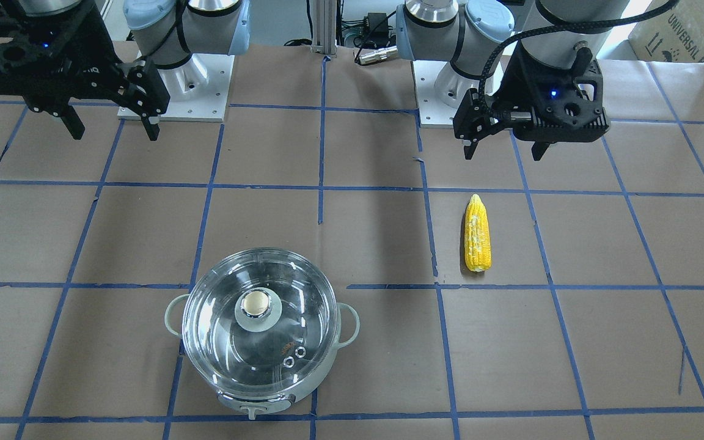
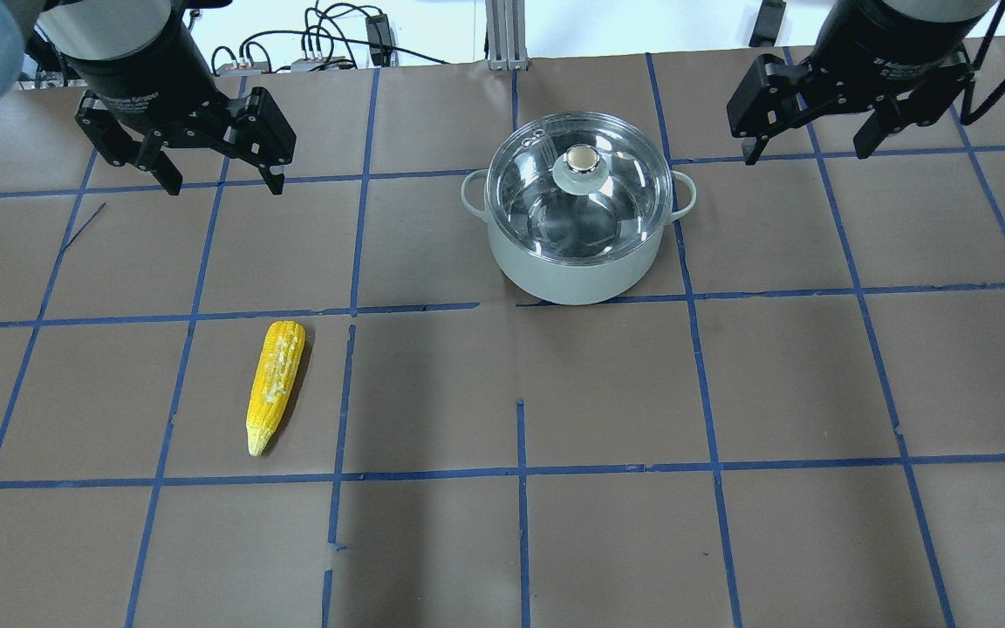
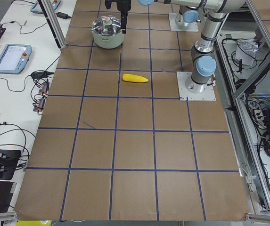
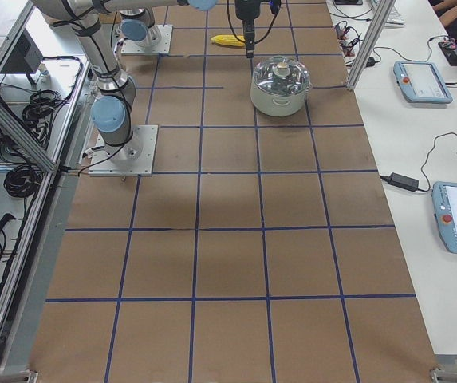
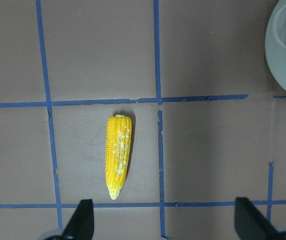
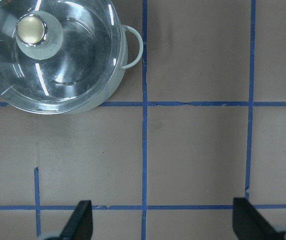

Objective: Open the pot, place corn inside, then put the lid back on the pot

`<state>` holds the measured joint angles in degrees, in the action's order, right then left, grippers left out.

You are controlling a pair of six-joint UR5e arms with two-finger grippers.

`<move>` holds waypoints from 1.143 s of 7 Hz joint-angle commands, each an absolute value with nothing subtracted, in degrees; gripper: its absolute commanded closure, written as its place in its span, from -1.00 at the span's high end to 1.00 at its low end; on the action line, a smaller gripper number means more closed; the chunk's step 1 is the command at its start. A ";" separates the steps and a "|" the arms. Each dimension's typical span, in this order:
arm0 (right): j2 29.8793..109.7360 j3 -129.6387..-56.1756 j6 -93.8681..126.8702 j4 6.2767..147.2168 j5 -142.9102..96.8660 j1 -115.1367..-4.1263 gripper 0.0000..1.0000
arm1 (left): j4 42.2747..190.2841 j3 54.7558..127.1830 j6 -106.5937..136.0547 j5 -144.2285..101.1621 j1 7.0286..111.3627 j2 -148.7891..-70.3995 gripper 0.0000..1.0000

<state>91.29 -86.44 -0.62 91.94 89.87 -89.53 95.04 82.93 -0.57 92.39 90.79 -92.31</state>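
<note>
The pot [image 2: 577,275] stands on the brown table right of centre, with the lid [image 2: 555,218] seated on it. It also shows in the right wrist view [image 6: 114,82] under its lid [image 6: 68,60]. The corn [image 2: 274,384] lies flat on the left, tip towards the robot, and is also seen in the left wrist view [image 5: 118,155]. My left gripper [image 2: 225,187] is open and empty, high above the table beyond the corn. My right gripper [image 2: 806,153] is open and empty, high to the right of the pot.
Blue tape lines form a grid on the brown paper cover. Both arm bases [image 1: 175,91] stand on the robot's side of the table. Aluminium posts [image 3: 54,23] and teach pendants [image 4: 423,80] sit along the operators' edge.
</note>
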 commanded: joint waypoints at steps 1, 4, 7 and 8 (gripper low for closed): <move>85.81 -86.48 1.84 100.16 90.17 -92.53 0.99 | 94.58 83.32 -0.96 92.46 90.44 -92.11 1.00; 76.50 -84.39 5.62 107.48 89.82 -100.52 0.99 | 94.66 83.32 -1.05 92.55 90.44 -91.76 1.00; 66.91 -76.94 5.36 107.75 90.08 -101.95 0.99 | 94.48 83.41 -0.97 92.81 90.44 -91.58 1.00; 64.10 -74.73 5.45 107.75 90.00 -102.30 0.99 | 94.48 83.41 -0.97 92.55 90.44 -91.67 1.00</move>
<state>67.71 -77.77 5.42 107.66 89.92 -101.78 94.50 83.40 -0.95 92.77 90.46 -91.61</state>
